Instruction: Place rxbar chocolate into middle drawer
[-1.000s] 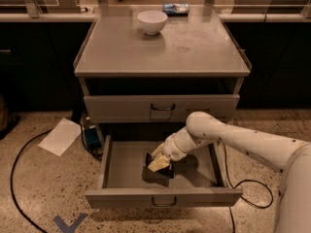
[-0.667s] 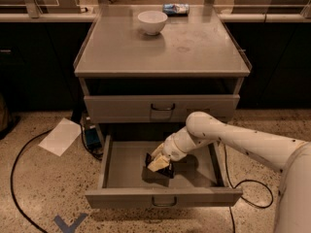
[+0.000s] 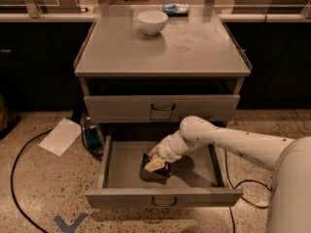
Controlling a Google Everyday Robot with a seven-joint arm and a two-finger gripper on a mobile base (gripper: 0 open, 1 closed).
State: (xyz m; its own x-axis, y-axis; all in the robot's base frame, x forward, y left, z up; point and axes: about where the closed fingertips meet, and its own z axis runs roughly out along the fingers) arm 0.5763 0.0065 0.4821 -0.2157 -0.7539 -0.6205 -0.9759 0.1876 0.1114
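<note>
The middle drawer stands pulled well out beyond the front edge of the worktop, its front wall nearest the camera and its floor open from above. The upper drawer sits shut, flush under that front edge.

The gripper is down inside the middle drawer, low over the floor, a little left of the drawer's centre and nearer the front wall than the back. A dark flat shape lies right at it on the floor, which appears to be the bar. Gripper and bar meet, and the gripper is still clenched on the bar.

The arm comes in from the right, crosses above the drawer's right wall and passes just below the upper drawer's face, so room overhead there is tight. Bare floor lies open to the left of the gripper up to the left wall, and a strip is open on the right under the arm.

On the worktop, a bowl stands near the back edge, left of middle. A packet lies at the back edge just right of it, apart from the bowl.

On the ground left of the cabinet lie a paper and a cable.
</note>
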